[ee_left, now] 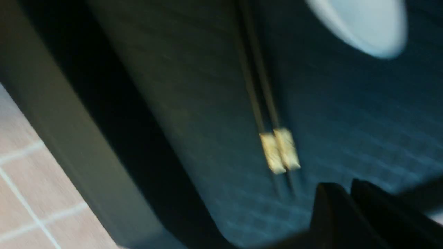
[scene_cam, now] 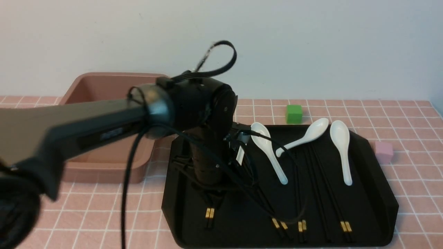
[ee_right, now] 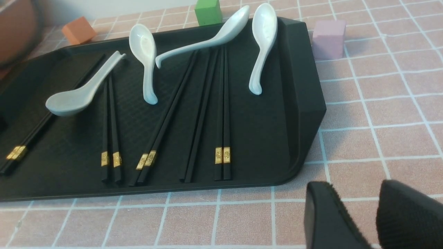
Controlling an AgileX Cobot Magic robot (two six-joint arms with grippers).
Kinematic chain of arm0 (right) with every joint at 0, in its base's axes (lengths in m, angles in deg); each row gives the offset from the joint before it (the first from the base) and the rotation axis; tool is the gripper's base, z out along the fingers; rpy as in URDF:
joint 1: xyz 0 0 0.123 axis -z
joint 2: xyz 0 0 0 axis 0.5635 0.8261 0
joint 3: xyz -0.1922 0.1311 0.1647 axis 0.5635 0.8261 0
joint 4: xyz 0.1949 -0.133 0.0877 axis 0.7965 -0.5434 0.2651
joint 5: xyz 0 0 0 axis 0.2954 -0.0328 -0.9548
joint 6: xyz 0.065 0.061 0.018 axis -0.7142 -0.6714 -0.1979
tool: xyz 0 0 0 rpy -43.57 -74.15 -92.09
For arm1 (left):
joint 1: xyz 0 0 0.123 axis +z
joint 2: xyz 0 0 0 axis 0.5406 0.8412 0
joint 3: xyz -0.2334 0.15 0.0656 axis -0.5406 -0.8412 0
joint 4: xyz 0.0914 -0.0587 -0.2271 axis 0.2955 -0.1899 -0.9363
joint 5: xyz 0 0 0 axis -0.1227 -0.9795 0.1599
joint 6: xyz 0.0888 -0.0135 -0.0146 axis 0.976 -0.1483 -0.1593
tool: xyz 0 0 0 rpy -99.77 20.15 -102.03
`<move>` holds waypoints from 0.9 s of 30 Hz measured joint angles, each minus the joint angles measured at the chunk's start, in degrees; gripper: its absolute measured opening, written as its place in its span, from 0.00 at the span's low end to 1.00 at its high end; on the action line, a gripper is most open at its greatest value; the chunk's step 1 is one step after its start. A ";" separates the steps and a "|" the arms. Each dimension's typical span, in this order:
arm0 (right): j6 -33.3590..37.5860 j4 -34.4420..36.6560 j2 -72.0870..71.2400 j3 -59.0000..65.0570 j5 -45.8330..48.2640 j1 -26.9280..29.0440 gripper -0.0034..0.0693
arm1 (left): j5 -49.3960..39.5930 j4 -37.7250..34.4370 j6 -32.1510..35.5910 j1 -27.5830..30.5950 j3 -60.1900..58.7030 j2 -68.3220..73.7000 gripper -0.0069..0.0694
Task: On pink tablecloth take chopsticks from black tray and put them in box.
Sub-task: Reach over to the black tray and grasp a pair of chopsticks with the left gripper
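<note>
The black tray point(scene_cam: 377, 180) lies on the pink tablecloth point(scene_cam: 104, 214), and several pairs of chopsticks point(ee_right: 222, 155) lie in it with their gold bands toward me. My left arm's wrist point(scene_cam: 207, 155) points down over the tray's left part, above the leftmost pair point(scene_cam: 209, 212). Its fingers do not stand out against the dark tray there. In the blurred left wrist view my left gripper point(ee_left: 341, 190) looks shut and empty, just beside that pair's gold bands point(ee_left: 279, 150). My right gripper point(ee_right: 349, 193) is open and empty over the cloth beside the tray's near right corner. The box point(scene_cam: 104, 90) stands left of the tray.
Several white spoons point(scene_cam: 341, 148) lie in the tray among the chopsticks, one resting across a pair point(ee_right: 79, 97). A green cube point(scene_cam: 294, 114) sits behind the tray, a pink cube point(scene_cam: 383, 151) to its right, and an orange cube point(ee_right: 79, 30) near the box.
</note>
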 joint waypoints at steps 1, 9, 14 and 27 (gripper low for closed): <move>0.00 0.00 0.00 0.00 0.00 0.00 0.38 | -0.58 0.24 -0.32 0.49 1.90 1.74 0.30; 0.00 0.00 0.00 0.00 0.00 0.00 0.38 | -1.24 1.39 -0.93 1.97 7.18 7.61 0.55; 0.00 0.00 0.00 0.00 0.00 0.00 0.38 | 0.38 4.18 -0.93 1.97 7.37 8.83 0.56; 0.00 0.00 0.00 0.00 0.00 0.00 0.38 | 1.54 4.61 -0.93 1.97 8.21 9.99 0.52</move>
